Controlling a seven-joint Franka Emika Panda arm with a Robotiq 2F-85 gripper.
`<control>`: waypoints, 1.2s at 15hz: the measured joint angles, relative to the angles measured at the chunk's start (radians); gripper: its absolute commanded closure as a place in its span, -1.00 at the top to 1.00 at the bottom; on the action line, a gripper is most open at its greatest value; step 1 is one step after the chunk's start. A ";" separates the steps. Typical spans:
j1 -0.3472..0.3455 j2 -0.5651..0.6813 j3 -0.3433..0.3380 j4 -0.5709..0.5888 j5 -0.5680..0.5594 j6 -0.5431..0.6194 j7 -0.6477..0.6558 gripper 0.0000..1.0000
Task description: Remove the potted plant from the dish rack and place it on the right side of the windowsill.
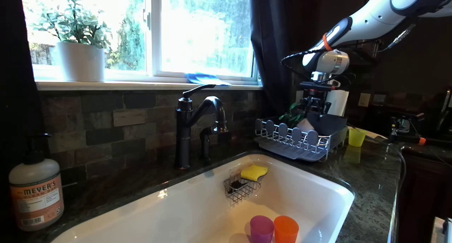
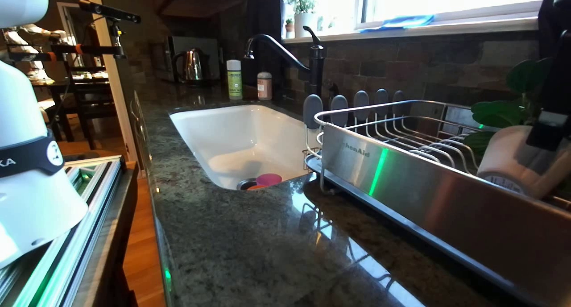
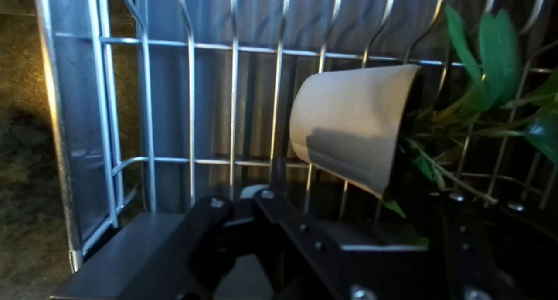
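The potted plant lies on its side in the dish rack; its pale pot (image 3: 348,125) and green leaves (image 3: 501,51) show in the wrist view. In an exterior view the pot (image 1: 305,125) is seen among the wires of the rack (image 1: 293,154). My gripper (image 1: 313,112) hangs low over the rack at the pot. From the wrist, the gripper (image 3: 351,182) stands open, with a gap between the left fingertip and the pot's base; the right finger is dark and partly lost among stems. A black finger (image 2: 542,137) overlaps the pot's upper part. The windowsill (image 1: 148,86) runs below the window.
A blue cloth-like item (image 1: 206,79) lies on the sill, and a white-potted bushy plant (image 1: 80,61) stands at its far end. The tall black faucet (image 1: 183,130) rises between rack and sill. The white sink (image 2: 232,137) holds cups. A yellow-green cup (image 1: 356,137) stands beside the rack.
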 measured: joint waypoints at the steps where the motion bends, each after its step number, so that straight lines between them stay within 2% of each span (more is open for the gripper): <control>1: 0.000 0.000 0.002 0.000 0.000 0.000 -0.013 0.60; 3: 0.001 -0.001 0.004 0.000 0.000 0.000 -0.028 0.79; 4: 0.001 -0.003 0.004 0.000 0.000 0.000 -0.031 0.76; 8: 0.001 -0.023 0.004 0.000 -0.001 0.002 -0.038 0.84; 14: 0.001 -0.012 0.013 0.000 0.030 0.017 -0.050 0.72; 18: 0.004 0.001 0.032 0.001 0.044 0.084 -0.053 0.68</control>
